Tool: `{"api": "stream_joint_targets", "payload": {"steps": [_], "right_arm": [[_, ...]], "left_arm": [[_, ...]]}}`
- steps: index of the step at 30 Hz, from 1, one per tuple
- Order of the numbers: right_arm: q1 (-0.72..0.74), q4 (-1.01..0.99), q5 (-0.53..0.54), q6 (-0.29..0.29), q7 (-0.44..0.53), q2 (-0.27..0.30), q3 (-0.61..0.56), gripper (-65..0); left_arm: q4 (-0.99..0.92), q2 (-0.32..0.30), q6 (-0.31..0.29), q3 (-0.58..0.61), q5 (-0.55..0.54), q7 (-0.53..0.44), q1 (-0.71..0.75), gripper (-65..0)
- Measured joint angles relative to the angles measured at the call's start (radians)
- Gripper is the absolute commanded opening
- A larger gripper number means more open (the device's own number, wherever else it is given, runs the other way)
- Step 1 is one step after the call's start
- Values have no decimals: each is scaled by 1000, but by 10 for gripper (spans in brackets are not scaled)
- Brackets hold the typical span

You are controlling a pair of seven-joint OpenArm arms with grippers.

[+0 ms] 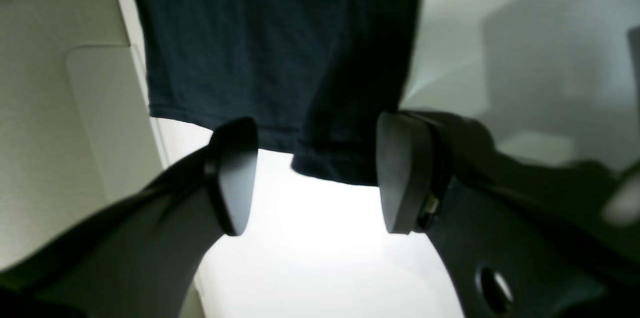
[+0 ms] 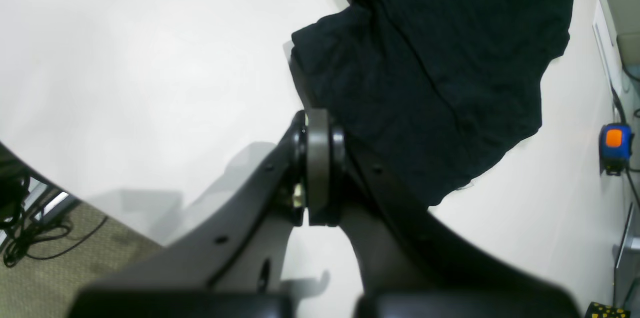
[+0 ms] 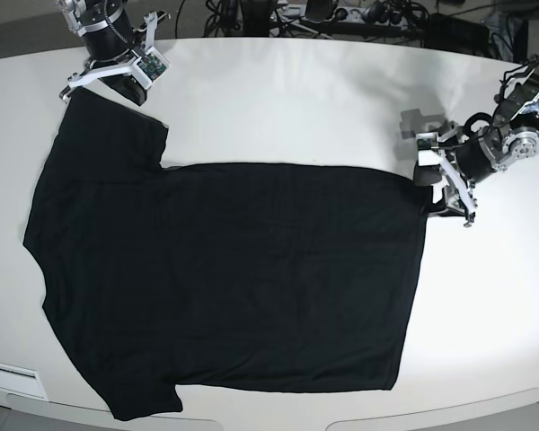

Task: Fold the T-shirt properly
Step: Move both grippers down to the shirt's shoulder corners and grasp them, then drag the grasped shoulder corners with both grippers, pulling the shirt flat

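The left gripper (image 1: pixel 315 173) is filling the foreground of its own wrist view, its two dark pads (image 1: pixel 235 178) standing well apart with nothing between them; the hem corner of the T-shirt (image 1: pixel 280 58) is lying just beyond the tips. The right gripper (image 2: pixel 318 168), close under its own camera, is showing its jaws pressed together, and it is holding nothing; the sleeve is lying on the bench beyond the pads.

The T-shirt (image 3: pixel 225 278) is lying spread flat across the white bench (image 3: pixel 296 99), plain black side up, sleeves toward the right gripper's end and hem toward the left gripper's end. It is looking light, soft and limp: it will be draping and sagging wherever it is lifted, sliding easily over the smooth bench, and creasing if dragged. The best places to take it are judged to be the doubled edges, at a hem corner and the matching shoulder or sleeve seam, so that both layers are coming up together.

Any print or label is lying out of sight. The near sleeve is reaching the bench edge in the base view, and the left wrist view is blurred. A small blue and orange object (image 2: pixel 616 146) beside the T-shirt in the right wrist view is too small to identify.
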Motion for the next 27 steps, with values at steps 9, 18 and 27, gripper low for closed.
{"api": "stream_joint_targets", "payload": {"steps": [9, 18, 27], "right_arm": [[14, -111, -3, 2, 24, -22, 8, -560], [104, -275, -11, -23, 47, -22, 60, -262], [195, -360, 121, 19, 94, -22, 66, -460]], "left_arm": [[-44, 75, -7, 59, -3, 84, -58, -650], [-39, 75, 39, 64, -44, 147, -57, -650], [-39, 76, 43, 64, -47, 148, -58, -650]]}}
